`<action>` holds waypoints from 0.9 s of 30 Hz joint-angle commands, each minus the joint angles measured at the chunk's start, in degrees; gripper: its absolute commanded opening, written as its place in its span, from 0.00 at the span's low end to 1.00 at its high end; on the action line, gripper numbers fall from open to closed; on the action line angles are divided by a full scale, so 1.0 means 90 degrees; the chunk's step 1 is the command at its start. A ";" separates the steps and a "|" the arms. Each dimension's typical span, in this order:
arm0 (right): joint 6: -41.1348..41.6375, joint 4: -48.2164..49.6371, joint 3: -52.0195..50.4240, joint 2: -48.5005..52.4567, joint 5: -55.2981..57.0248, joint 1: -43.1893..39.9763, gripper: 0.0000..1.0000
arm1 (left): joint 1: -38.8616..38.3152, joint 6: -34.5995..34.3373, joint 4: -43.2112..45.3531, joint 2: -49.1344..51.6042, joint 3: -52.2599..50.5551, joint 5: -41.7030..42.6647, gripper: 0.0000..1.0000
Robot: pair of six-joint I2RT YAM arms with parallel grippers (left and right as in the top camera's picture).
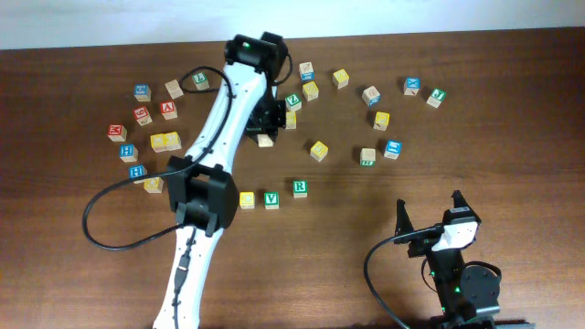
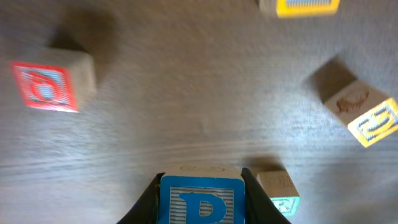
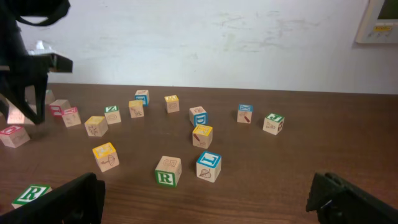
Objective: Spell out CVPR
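P block (image 2: 202, 200), blue-lettered, sits clamped in your left pincer (image 1: 266, 122) over the table (image 1: 512, 110), at 12 o'clock from the V block (image 1: 271, 199) and R block (image 1: 300, 188). It is likely light, rigid wood; hold it by flat opposite faces. Your right pincer (image 1: 430, 213) stands apart at 5 o'clock.

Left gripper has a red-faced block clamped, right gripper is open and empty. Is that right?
Not quite. The block clamped in the left gripper is blue-faced, not red; the left wrist view shows it. The red-faced block lies loose on the table. The right gripper is open and empty.
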 commanded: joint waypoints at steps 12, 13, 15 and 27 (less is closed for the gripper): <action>0.0022 -0.0032 -0.0034 -0.0041 0.0075 -0.0032 0.98 | -0.0163 0.0998 -0.0012 -0.1474 -0.2225 0.1231 0.15; 0.0022 -0.0032 -0.0034 -0.0041 0.0075 -0.0032 0.98 | -0.0163 0.0998 -0.0010 -0.1564 -0.2552 0.1231 0.16; 0.0022 -0.0032 -0.0034 -0.0041 0.0075 -0.0032 0.98 | -0.0163 0.0991 0.0180 -0.1564 -0.2798 0.1234 0.16; 0.0022 -0.0032 -0.0034 -0.0041 0.0075 -0.0032 0.98 | -0.0668 0.0165 0.2465 -0.1564 -0.4583 0.1231 0.18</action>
